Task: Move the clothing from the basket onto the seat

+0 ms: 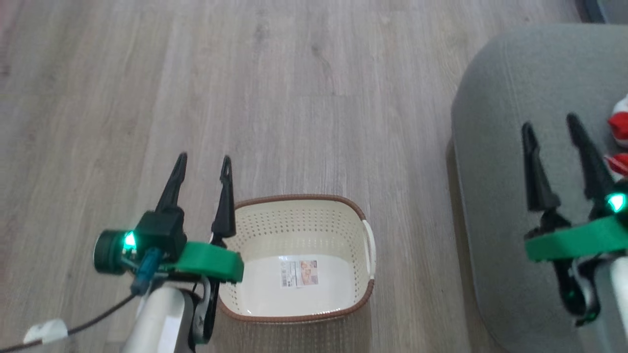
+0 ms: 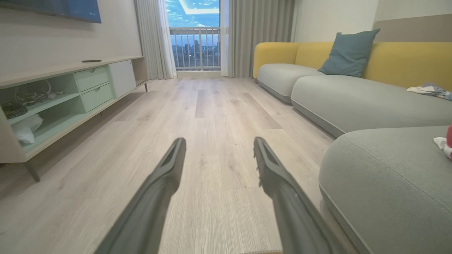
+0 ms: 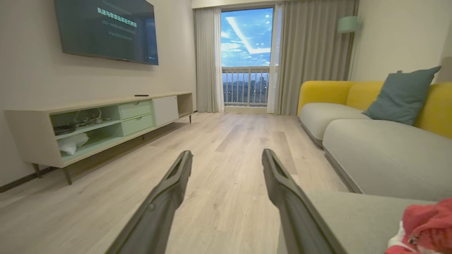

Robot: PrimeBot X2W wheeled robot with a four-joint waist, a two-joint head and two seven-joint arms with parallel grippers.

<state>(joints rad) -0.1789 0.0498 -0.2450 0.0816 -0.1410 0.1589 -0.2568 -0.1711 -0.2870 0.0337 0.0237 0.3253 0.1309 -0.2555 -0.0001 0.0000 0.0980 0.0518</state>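
The cream basket (image 1: 365,294) with a brown rim stands on the floor at the bottom centre, holding just its paper label (image 1: 299,273). The red and white clothing (image 1: 619,128) lies on the grey-green seat (image 1: 495,162) at the right edge; it also shows as a red heap (image 3: 427,225) in the right wrist view and a red and white scrap (image 2: 445,143) in the left wrist view. My left gripper (image 1: 203,164) hangs open over the floor just left of the basket. My right gripper (image 1: 549,125) hangs open above the seat, left of the clothing. Both hold nothing.
Wood floor spreads ahead. A low TV cabinet (image 3: 88,123) lines the left wall under a wall screen (image 3: 106,30). A grey and yellow sofa (image 3: 381,141) with a blue cushion (image 3: 399,95) runs along the right. Another cloth (image 2: 429,90) lies on the sofa.
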